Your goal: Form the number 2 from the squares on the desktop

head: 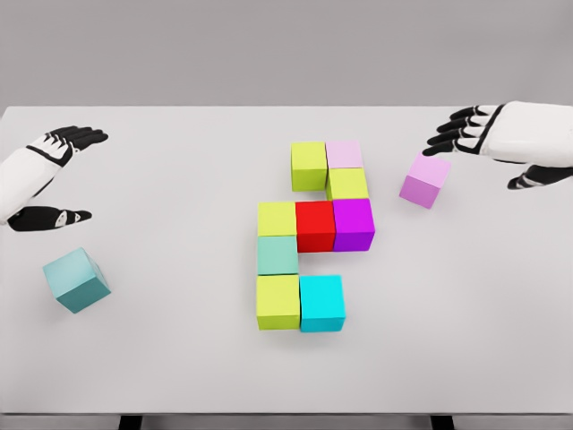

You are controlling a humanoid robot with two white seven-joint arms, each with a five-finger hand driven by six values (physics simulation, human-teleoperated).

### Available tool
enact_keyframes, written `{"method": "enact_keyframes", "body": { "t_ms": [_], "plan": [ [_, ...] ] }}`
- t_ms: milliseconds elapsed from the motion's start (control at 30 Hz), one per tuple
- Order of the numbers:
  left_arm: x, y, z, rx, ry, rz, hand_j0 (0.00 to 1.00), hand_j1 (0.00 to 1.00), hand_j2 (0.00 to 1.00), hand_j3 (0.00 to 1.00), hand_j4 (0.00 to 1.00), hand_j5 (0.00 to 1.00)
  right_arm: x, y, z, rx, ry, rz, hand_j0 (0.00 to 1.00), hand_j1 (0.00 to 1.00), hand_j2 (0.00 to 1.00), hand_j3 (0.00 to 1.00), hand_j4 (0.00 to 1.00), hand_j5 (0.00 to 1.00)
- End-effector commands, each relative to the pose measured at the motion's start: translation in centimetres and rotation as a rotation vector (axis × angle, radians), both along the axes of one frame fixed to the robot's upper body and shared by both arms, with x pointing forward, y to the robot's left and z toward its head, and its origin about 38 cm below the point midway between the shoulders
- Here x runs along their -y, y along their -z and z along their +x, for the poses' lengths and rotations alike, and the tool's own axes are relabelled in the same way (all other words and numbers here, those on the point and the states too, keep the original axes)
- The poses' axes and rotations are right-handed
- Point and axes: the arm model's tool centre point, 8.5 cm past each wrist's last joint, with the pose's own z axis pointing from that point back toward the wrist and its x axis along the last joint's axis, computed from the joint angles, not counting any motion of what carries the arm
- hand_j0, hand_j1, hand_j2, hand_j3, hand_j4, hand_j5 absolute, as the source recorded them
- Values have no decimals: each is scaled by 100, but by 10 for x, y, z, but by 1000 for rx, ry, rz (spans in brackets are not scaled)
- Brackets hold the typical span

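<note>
The right hand (pixel 497 143) hovers with fingers spread, holding nothing, just above and beside a loose pink cube (pixel 424 179). The left hand (pixel 49 179) (also spread, empty) sits above a teal cube (pixel 77 279); the partly built cluster of cubes (pixel 309 237) lies between both hands.

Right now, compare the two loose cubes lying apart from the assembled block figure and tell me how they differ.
The teal cube lies at the table's left front, below the open left hand; the pink cube lies right of the block figure, just under the open right hand. The teal cube is turned further askew of the figure's rows than the pink. Both stand free, ungrasped and look about equal in size.
</note>
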Motion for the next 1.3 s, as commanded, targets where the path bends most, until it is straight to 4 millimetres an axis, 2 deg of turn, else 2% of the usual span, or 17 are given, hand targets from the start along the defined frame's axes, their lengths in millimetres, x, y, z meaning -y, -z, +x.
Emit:
{"method": "enact_keyframes", "body": {
  "t_ms": [0,67,133,200,267,367,433,533,733,967,1267],
  "plan": [
    [0,-1,0,0,-1,-6,100,100,100,100,100,100,-6,-7,-2,22,-18,8,100,100,100,100,100,100],
    [-7,-6,0,-1,-4,29,100,100,100,100,100,100,-11,-6,-4,21,-33,13,100,100,100,100,100,100],
    [-31,-24,0,-15,-18,146,100,100,100,100,100,100,-18,1,2,7,-42,44,100,100,100,100,100,100],
    [-45,-43,0,-17,-19,241,100,100,100,100,100,100,-3,11,19,-3,27,39,100,100,100,100,100,100],
    [-58,-62,-1,-25,-21,334,100,100,100,100,100,100,-5,17,45,75,75,-64,100,100,100,100,100,100],
    [-70,-76,-3,-129,14,520,100,100,100,100,100,100,-15,60,76,62,126,-181,100,100,100,100,100,100],
    [-66,-65,-4,-178,47,532,100,100,100,100,100,100,-17,78,83,14,124,-225,100,100,100,100,100,100],
    [-62,-51,-8,-240,85,553,100,100,100,100,100,100,-9,82,92,-3,163,-226,100,100,100,100,100,100],
    [-48,-20,-20,-346,171,547,100,100,100,100,100,100,-18,94,93,-29,139,-245,100,100,100,100,100,100],
    [-44,-17,-19,-336,179,580,100,100,100,100,100,100,-22,105,99,-47,146,-263,100,100,100,100,100,100],
    [-34,2,-17,-317,184,593,100,100,100,100,100,100,-27,118,106,-64,156,-275,100,100,100,100,100,100]
  ]
}}
